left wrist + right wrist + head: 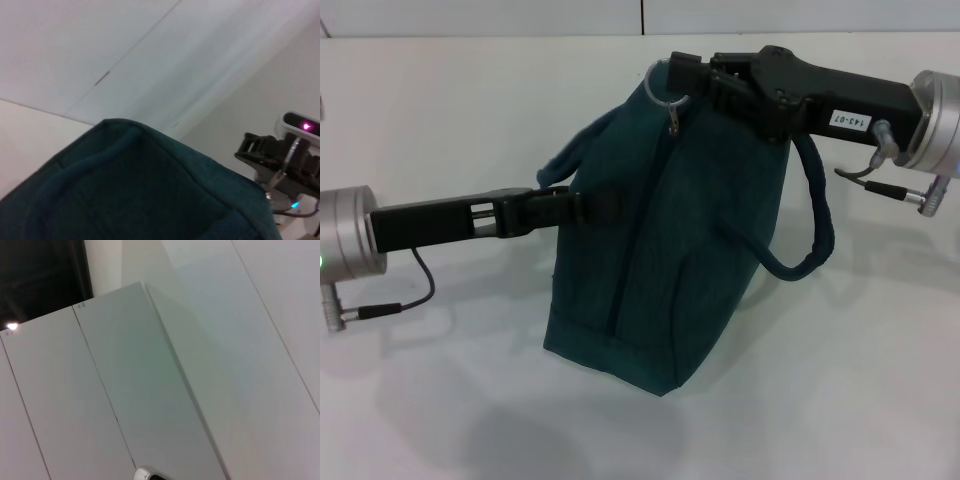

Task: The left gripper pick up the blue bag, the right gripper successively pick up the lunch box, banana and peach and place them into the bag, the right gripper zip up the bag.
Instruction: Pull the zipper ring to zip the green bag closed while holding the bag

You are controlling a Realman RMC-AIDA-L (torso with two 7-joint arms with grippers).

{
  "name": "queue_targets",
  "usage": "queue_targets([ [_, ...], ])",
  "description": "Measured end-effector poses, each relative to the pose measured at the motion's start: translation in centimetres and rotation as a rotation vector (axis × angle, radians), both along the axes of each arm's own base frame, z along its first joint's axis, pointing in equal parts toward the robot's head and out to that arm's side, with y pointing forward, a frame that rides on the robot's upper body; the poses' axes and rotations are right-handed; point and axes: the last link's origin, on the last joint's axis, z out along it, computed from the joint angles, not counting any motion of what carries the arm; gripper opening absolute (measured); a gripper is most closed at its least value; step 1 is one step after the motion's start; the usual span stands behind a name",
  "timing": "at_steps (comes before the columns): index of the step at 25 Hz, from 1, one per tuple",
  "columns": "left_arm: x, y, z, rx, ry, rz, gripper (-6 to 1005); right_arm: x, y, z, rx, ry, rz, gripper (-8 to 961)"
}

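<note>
Blue bag [660, 250] hanging zipped, left gripper [582, 208] clamping its side, right gripper [692, 82] pinching the zipper pull [671, 98]; zipping looks nearly finished

A plain white table [840, 400] fills most of the head view, and soft grey shadows lie on it toward the near edge. Along the table's far edge stand pale wall panels [520, 15] with a thin vertical seam between them. The right wrist view shows white panels [150, 390] with dark seams and a dark opening [40, 275] with one small light [12, 326].

Left claw [582, 208] tip visible in front of the blue bag [670, 250]
</note>
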Motion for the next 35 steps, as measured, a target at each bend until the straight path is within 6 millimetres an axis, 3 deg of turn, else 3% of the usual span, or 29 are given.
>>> queue_targets([
  [5, -0.1, 0.2, 0.2, 0.008, 0.005, 0.009, 790, 0.2, -0.1, 0.0, -0.001, 0.000, -0.008, 13],
  [15, 0.1, 0.3, 0.3, 0.024, -0.014, 0.002, 380, 0.7, 0.0, 0.1, 0.006, 0.002, -0.031, 13],
  [24, 0.5, 0.1, -0.2, 0.031, -0.007, -0.046, 155, 1.8, 0.0, 0.1, -0.006, 0.034, -0.100, 13],
  [35, 1.0, -0.6, -1.0, 0.020, -0.007, -0.107, 53, 3.3, 0.0, 0.1, -0.080, 0.103, -0.243, 14],
])
